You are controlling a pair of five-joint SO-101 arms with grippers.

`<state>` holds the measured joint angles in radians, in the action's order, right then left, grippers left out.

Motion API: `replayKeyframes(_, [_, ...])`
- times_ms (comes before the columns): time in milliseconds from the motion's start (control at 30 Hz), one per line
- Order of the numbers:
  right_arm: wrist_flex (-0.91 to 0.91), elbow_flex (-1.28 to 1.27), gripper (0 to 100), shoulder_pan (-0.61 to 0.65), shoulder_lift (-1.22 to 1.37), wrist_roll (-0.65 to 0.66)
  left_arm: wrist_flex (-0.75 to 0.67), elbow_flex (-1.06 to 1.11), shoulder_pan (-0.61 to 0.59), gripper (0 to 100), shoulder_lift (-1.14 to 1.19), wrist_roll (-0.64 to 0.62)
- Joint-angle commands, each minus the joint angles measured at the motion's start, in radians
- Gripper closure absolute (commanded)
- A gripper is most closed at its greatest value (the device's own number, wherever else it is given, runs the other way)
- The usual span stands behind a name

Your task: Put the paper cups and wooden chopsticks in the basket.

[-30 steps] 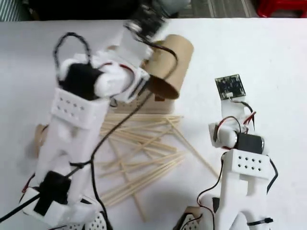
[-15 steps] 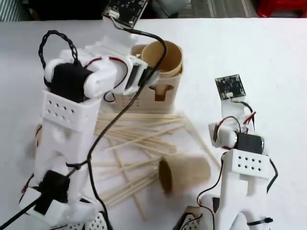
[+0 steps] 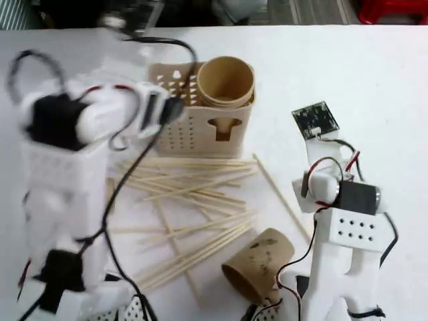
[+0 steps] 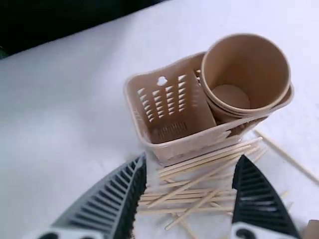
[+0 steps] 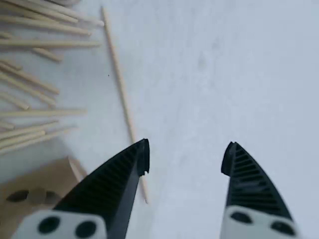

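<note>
The loose cup (image 3: 257, 264) lies on its side at five o'clock of the chopsticks (image 3: 194, 207), close to my right arm (image 3: 348, 234), and I judge it the likeliest trouble: a nudge from a finger could send it rolling, and a hard pinch could crush its thin wall. The chopsticks lie crossed and flat on the table (image 3: 374, 80), so a pinch may slip off or drag the neighbours along. The basket (image 3: 200, 130), at twelve o'clock of the sticks, holds stacked cups (image 3: 226, 80) upright in its three o'clock side. It looks light, and a bump from my left arm (image 3: 60, 167) could tip it. My left gripper (image 4: 192, 164) hangs wide open and empty above where basket and sticks meet. My right gripper (image 5: 187, 147), also wide and empty, points down over bare table beside a stray chopstick (image 5: 119, 84)
</note>
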<state>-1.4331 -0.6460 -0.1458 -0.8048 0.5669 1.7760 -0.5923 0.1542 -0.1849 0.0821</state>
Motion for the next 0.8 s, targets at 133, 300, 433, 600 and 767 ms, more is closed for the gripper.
replayKeyframes(133, [-0.289, 0.250, 75.5, 0.177, -0.018, 0.166, -0.008, 0.149, -0.150, 72, -0.217, 0.000])
replayKeyframes(300, [-0.288, 0.160, 75.5, 0.358, 0.008, 0.130, -0.054, 0.319, -0.242, 72, -0.292, 0.040])
replayKeyframes(433, [-0.288, 0.130, 75.5, 0.493, 0.070, 0.055, -0.104, 0.442, -0.308, 72, -0.351, 0.055])
replayKeyframes(600, [-0.289, 0.129, 75.5, 0.668, 0.166, -0.038, -0.173, 0.594, -0.372, 72, -0.414, 0.057])
replayKeyframes(767, [-0.291, 0.126, 75.5, 0.839, 0.232, -0.124, -0.247, 0.735, -0.435, 72, -0.446, 0.057])
